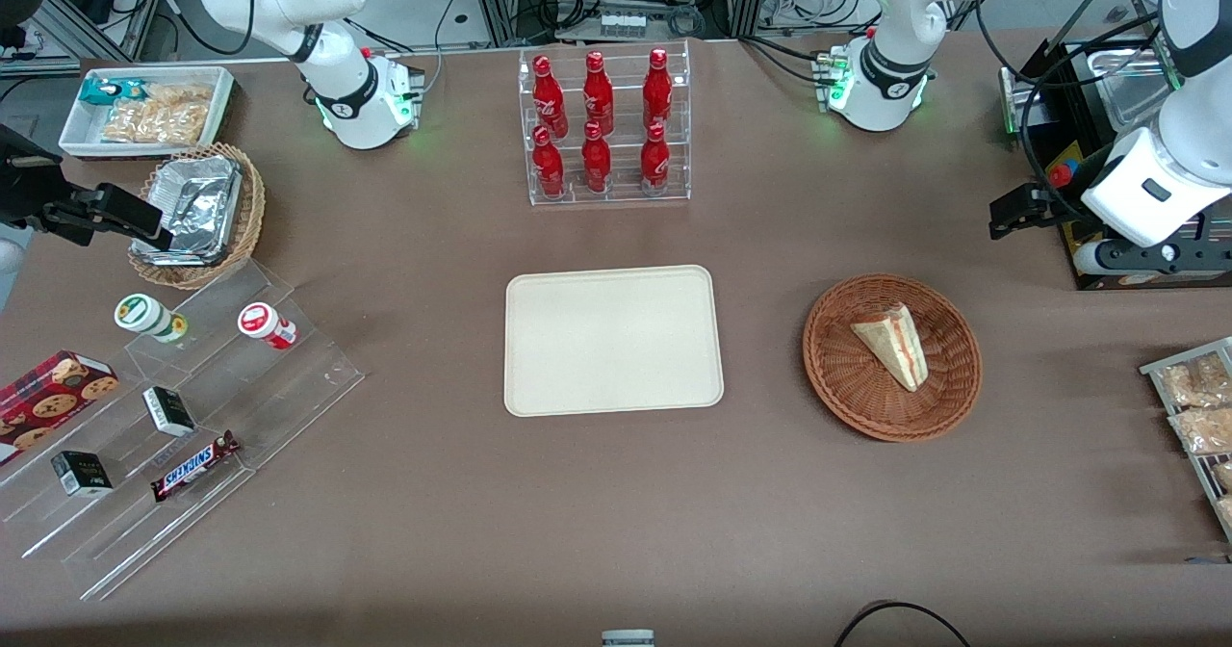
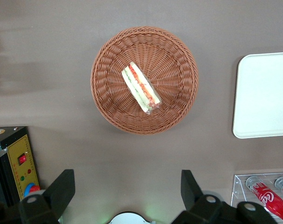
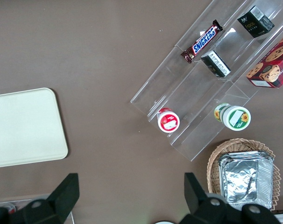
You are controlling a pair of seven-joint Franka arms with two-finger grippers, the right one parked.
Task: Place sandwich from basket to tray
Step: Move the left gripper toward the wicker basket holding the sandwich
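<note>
The small triangular sandwich wedge of pale bread (image 1: 892, 343) lies inside the round reddish-brown woven wicker basket (image 1: 948, 397), near its middle, with its layered red, green and white cut edge turned up toward the wrist camera. The flat cream-beige rectangular tray (image 1: 613, 340) sits bare on the brown bench (image 1: 481, 531), well apart from the basket, toward the parked arm's end.

The working arm's claw (image 2: 127, 196) hangs high above the bench, beside the basket and clear of it, its two dark fingers (image 2: 62, 189) spread wide apart with nothing between them.

The wedge will likely prove light and soft: the bread should give under pressure and the filling may squeeze out if pinched hard. A faint sheen at its pointed tip suggests a thin clear wrap, though that is hard to confirm; if so, the surface may be a little slippery. The sensible hold looks to be across the two broad bread faces, near the thick middle, not at the tapering tip, with gentle closing force.
</note>
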